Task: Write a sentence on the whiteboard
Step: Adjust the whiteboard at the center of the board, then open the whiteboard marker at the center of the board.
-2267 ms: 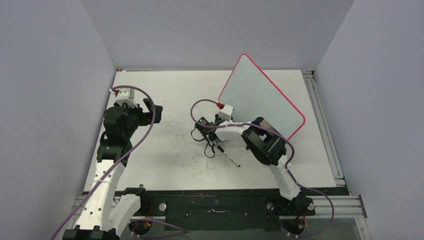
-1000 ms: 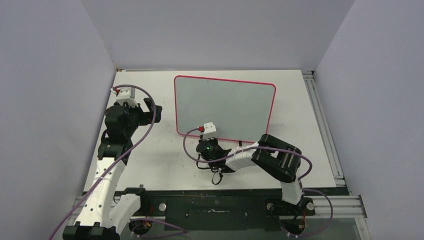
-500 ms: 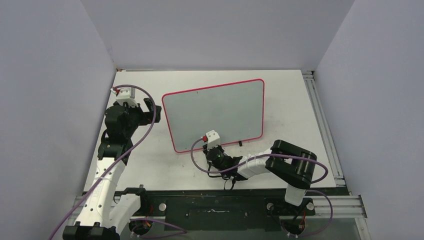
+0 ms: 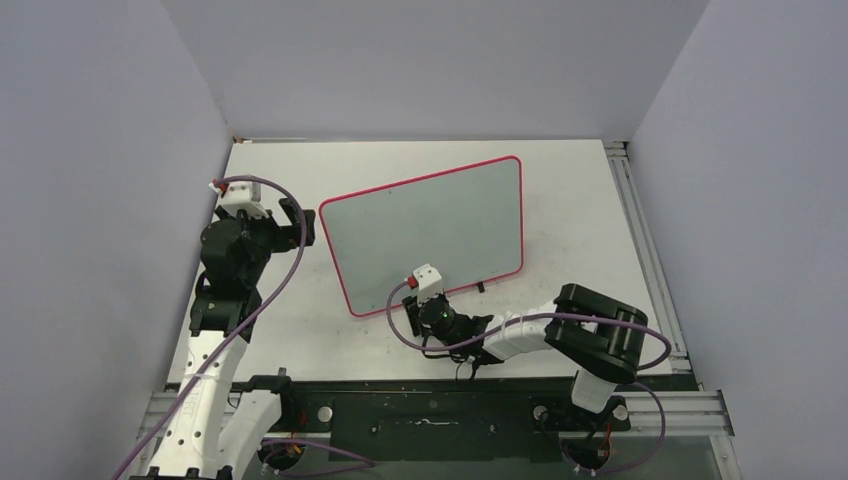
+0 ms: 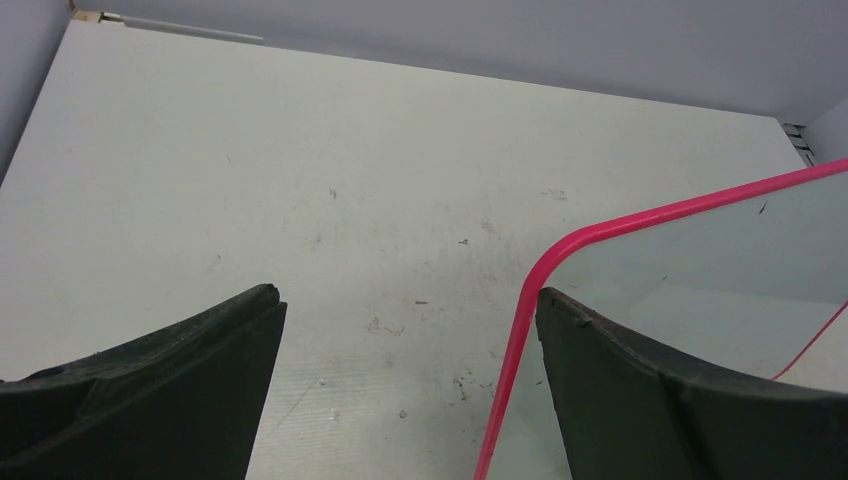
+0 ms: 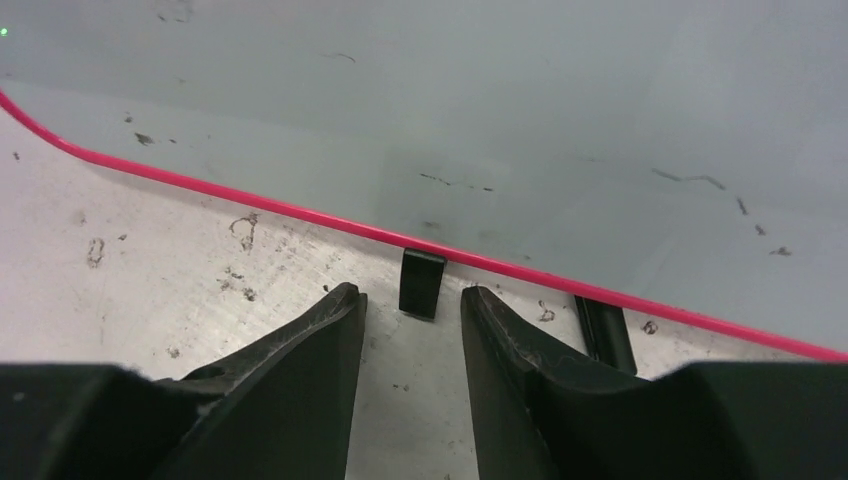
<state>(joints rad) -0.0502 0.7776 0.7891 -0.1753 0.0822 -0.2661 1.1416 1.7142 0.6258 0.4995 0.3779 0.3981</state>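
Two tools are attending the whiteboard (image 4: 425, 230), and neither is carrying anything. The left tool (image 5: 405, 300) is hovering with its jaws spread wide, just beside the board's left corner. The right tool (image 6: 408, 322) is sitting low at the near long edge with its jaws parted only narrowly and nothing between them, and a small black foot (image 6: 422, 283) of the board is lying just ahead of the gap. I am judging the step in hand to be squaring the board for writing, since no sentence is showing on its surface, only faint smudges, and no marker is appearing in any view. To do this well, I am advising slow, low contact on the rim (image 6: 300, 216) beside the foot rather than on the glossy face. I am also advising keeping the fingertips clear of the underside so the board is not tipping, and using the left tool as a stop at its corner so the board is pivoting rather than sliding away. The board is lying face up, as far as I can judge, at the middle of the counter (image 4: 600, 250), between the two arms. Its long axis is running left to right but skewed: the right end is pointing toward the far side of the counter and the left end toward the arm bases, so the long edges are not lying parallel to the near edge.
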